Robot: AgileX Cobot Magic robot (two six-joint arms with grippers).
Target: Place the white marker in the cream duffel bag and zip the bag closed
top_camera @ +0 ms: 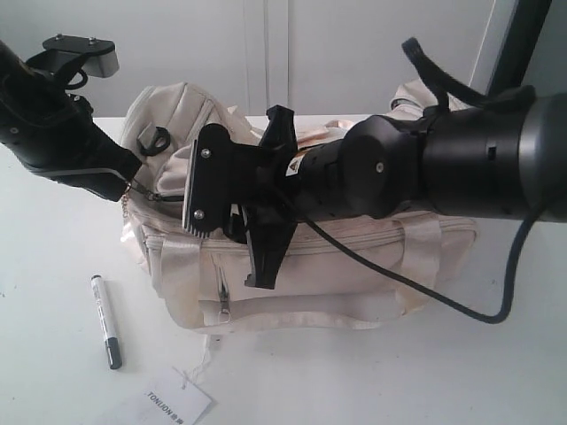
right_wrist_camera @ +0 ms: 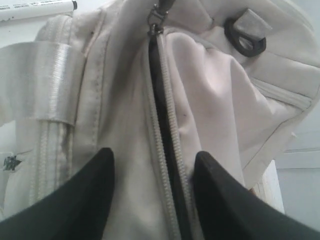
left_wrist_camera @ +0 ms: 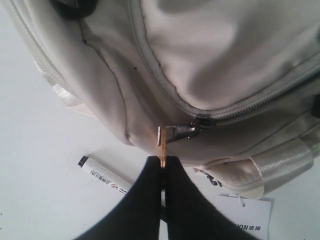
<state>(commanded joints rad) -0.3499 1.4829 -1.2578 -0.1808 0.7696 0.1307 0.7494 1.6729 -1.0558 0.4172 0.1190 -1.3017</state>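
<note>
White desk bears the white marker [top_camera: 105,320], loose at the bag's seven o'clock: nothing packed yet. On the cream duffel bag [top_camera: 310,297] the zipper [right_wrist_camera: 163,125] gapes. The left pincer [left_wrist_camera: 163,162] pinches its dark grey pull [left_wrist_camera: 162,142]; the right pincer [right_wrist_camera: 154,155] is spread empty astride the gap.

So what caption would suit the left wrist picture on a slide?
Left gripper pinches the dark grey zipper pull of the cream duffel bag; the white marker lies outside on the table.
</note>
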